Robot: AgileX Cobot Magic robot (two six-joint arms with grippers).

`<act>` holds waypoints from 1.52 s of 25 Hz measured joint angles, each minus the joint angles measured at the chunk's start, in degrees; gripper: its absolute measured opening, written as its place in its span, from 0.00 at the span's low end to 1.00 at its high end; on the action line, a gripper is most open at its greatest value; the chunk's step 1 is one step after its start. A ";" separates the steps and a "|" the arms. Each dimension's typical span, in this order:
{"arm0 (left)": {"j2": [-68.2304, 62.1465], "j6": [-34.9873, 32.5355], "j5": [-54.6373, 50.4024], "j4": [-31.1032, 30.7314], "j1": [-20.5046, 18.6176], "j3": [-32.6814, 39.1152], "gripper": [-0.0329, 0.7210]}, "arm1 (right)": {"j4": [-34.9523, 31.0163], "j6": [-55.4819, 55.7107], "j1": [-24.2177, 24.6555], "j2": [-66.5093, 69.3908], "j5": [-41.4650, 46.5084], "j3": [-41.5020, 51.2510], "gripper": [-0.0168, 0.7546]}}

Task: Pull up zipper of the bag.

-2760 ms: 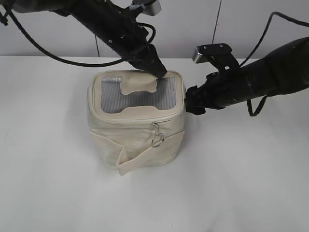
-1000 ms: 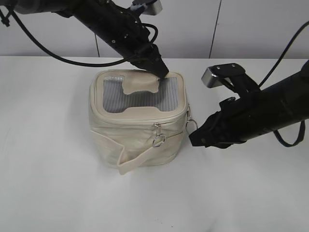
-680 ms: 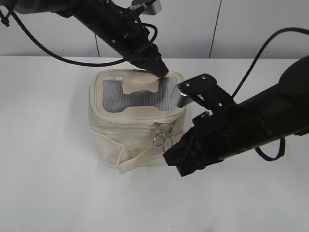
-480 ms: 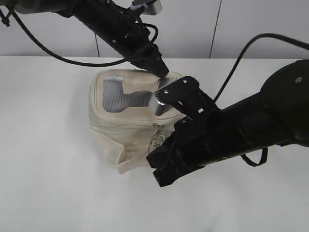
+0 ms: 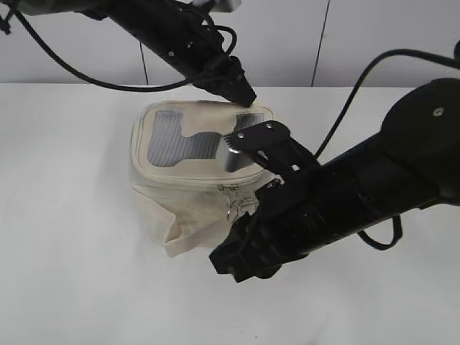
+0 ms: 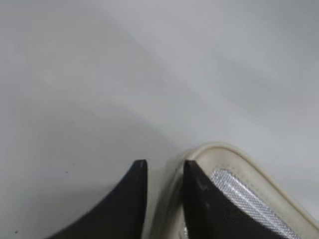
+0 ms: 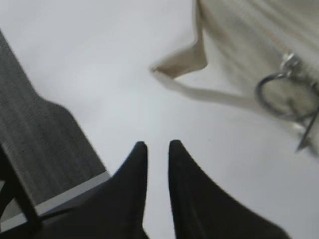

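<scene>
The cream bag (image 5: 188,208) stands mid-table, its grey mesh top (image 5: 162,146) tilted toward the camera. My left gripper (image 5: 246,100) is partly open at the bag's back right rim; in the left wrist view one finger sits outside the rim (image 6: 225,151) and one on the mesh, gripper (image 6: 164,163). The zipper track (image 5: 183,184) runs under the lid, with a silver ring pull (image 5: 233,212) at the front. My right gripper (image 5: 228,269) hovers low in front of the bag, jaws slightly apart and empty (image 7: 157,144). The ring pull (image 7: 286,94) and the strap (image 7: 185,62) lie ahead of it.
The white table (image 5: 79,273) spreads on all sides of the bag. The right arm's black body (image 5: 359,194) crosses in front of the bag's right side and hides it. The right wrist view shows the table edge and grey floor (image 7: 30,124) at the left.
My right arm has swung from the bag's right side across to its front and lower. The bag has leaned and shifted a little left. My left gripper is opening at the rim.
</scene>
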State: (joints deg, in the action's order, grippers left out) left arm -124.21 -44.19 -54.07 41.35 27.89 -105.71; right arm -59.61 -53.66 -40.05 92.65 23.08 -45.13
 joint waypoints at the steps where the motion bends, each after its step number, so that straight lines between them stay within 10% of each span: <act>1: 0.68 0.34 -0.16 -0.08 -0.12 -0.05 0.36 | 2.22 2.24 1.18 -0.60 1.61 0.00 0.41; 10: 13.93 12.69 -2.05 -12.01 -0.24 2.27 0.31 | 28.10 29.81 9.78 -13.48 15.40 0.06 0.54; 18: 43.46 19.15 4.05 -14.49 -0.24 30.87 0.31 | 49.63 46.82 10.20 -35.88 33.61 0.11 0.54; 29: 101.04 38.15 -3.50 -29.73 -0.24 67.27 0.40 | 55.05 47.53 10.20 -75.13 43.38 12.34 0.54; 38: 124.51 39.32 -7.39 -30.68 -0.24 74.19 0.56 | 55.60 47.59 10.20 -88.33 43.26 14.30 0.54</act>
State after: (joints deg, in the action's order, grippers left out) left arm 0.30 -4.88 -61.45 10.67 27.65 -31.52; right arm -4.01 -6.06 -29.84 4.33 66.33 -30.84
